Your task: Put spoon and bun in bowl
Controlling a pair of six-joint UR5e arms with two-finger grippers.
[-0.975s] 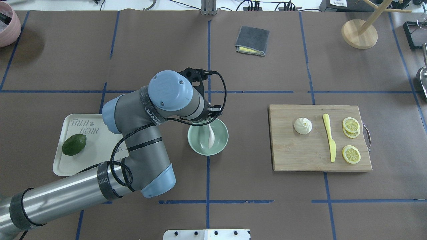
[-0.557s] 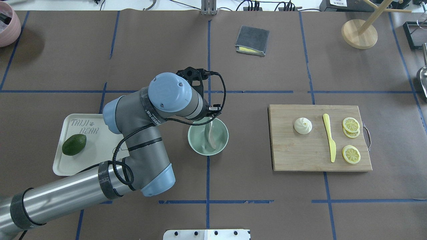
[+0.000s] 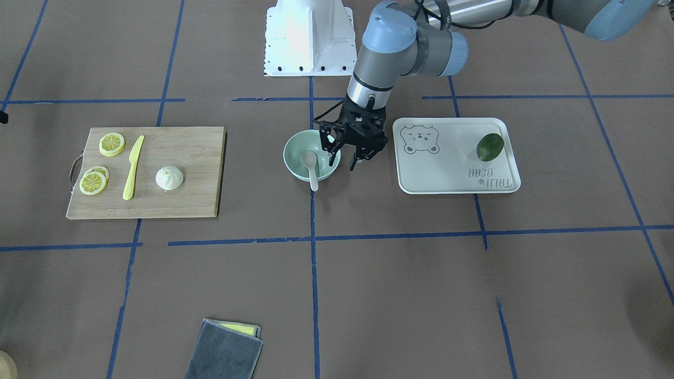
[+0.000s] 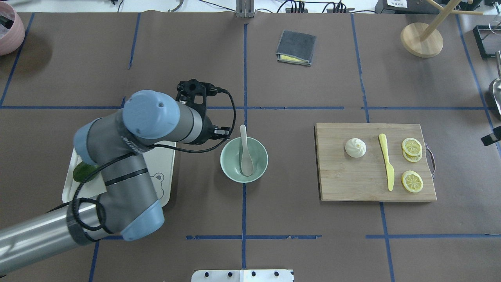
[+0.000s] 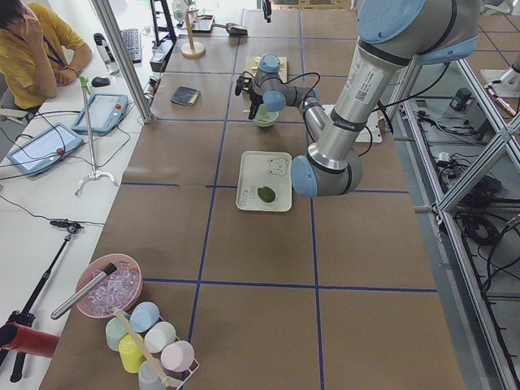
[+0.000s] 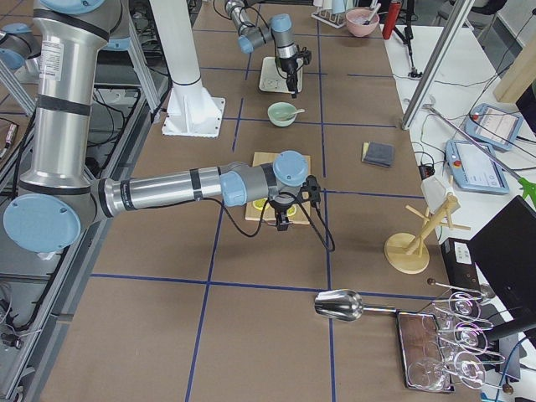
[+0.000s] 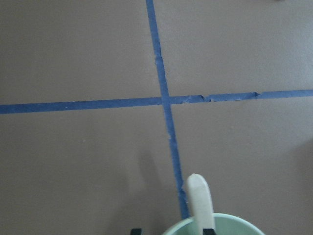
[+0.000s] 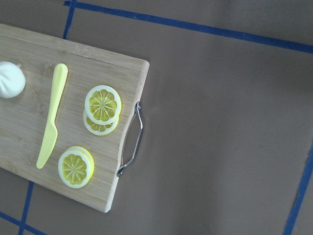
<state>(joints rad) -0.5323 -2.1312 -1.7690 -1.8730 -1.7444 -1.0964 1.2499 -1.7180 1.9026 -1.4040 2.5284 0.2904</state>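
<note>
The pale spoon (image 4: pixel 246 153) lies in the mint-green bowl (image 4: pixel 231 164) with its handle resting on the far rim. It also shows in the front view (image 3: pixel 311 166) and the left wrist view (image 7: pixel 199 199). My left gripper (image 3: pixel 343 158) is open and empty, just beside the bowl (image 3: pixel 295 158) on the tray side. The white bun (image 4: pixel 355 148) sits on the wooden cutting board (image 4: pixel 352 184). The bun shows at the left edge of the right wrist view (image 8: pixel 10 79). My right gripper (image 6: pixel 283 219) hovers past the board's handle end; I cannot tell whether it is open.
A yellow knife (image 4: pixel 386 161) and lemon slices (image 4: pixel 412 148) lie on the board right of the bun. A white tray (image 3: pixel 447 168) with an avocado (image 3: pixel 490 146) sits left of the bowl. A grey cloth (image 4: pixel 296 47) and a wooden stand (image 4: pixel 421 39) are at the far side.
My left gripper let go of the spoon, which tipped to lie in the bowl. The left arm drew back left off the bowl. A black part of the right arm entered at the right edge.
</note>
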